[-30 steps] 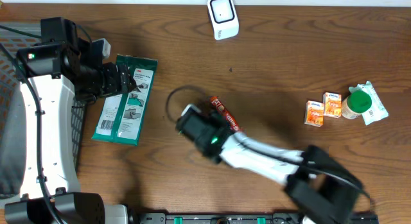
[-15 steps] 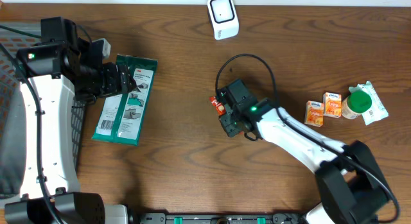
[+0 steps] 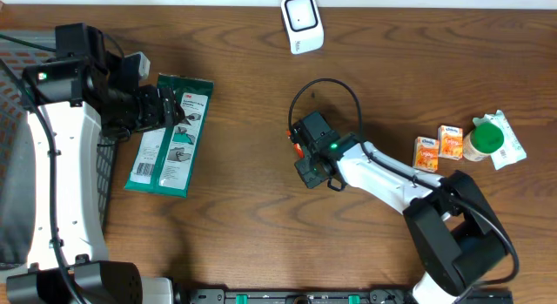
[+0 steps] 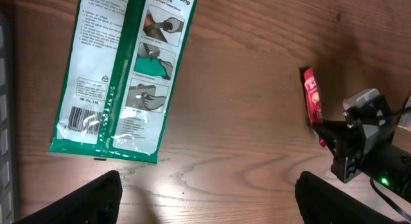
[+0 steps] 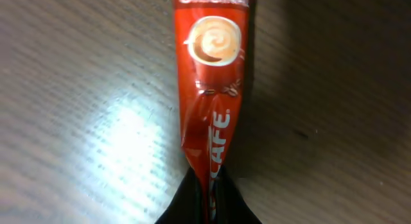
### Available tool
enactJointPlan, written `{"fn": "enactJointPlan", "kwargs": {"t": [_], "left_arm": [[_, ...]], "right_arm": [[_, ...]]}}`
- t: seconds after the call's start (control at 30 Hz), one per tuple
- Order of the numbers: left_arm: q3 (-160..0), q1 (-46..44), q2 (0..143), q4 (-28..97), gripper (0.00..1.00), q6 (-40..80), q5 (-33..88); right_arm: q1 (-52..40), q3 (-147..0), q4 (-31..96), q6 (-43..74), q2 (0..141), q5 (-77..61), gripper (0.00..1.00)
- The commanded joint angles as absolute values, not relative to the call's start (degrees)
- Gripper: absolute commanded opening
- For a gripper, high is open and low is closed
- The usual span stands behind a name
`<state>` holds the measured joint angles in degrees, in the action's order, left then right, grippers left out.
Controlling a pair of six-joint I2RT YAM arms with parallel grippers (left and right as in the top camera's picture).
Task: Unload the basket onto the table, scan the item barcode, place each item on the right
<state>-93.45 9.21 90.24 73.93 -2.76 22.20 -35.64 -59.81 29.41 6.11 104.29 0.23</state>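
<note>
A red coffee sachet (image 5: pixel 212 89) lies lengthwise on the wooden table, and my right gripper (image 5: pixel 209 199) is shut on its near end, creasing the wrapper. From overhead only a red tip of the sachet (image 3: pixel 294 148) shows beside the right gripper (image 3: pixel 306 158). The sachet (image 4: pixel 313 102) also appears in the left wrist view. A white barcode scanner (image 3: pixel 302 23) stands at the table's far edge. My left gripper (image 4: pixel 207 201) hangs open high above the upper part of a green glove package (image 4: pixel 125 70), holding nothing. No barcode shows on the sachet.
The green glove package (image 3: pixel 170 134) lies at the left, by the left gripper (image 3: pixel 170 112). Two small orange boxes (image 3: pixel 426 153) (image 3: pixel 451 142) and a green-lidded bottle (image 3: pixel 485 140) sit at the right. A wire basket (image 4: pixel 4 121) borders the left edge.
The right gripper swung from the sachet's lower left to over it, then closed from open onto the sachet's end. The left arm and the glove package have not moved.
</note>
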Motion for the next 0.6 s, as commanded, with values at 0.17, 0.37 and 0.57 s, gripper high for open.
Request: {"fn": "enactJointPlan", "kwargs": {"t": [0.17,0.37,0.57], "left_arm": [[-93.43,9.23,89.49,74.13,0.87,-2.46,22.48],[-93.43,9.23,89.49,74.13,0.87,-2.48,22.50],[-93.43,9.23,89.49,74.13,0.87,-2.46,22.50]], "right_arm": [[-30.83,-60.23,31.33,10.09,80.34,-8.32,0.01],[-20.08,-63.81,40.77,10.07,73.47,-31.73,0.01],[-9.08,-71.09,51.94,6.26,74.19,-52.27,0.01]]}}
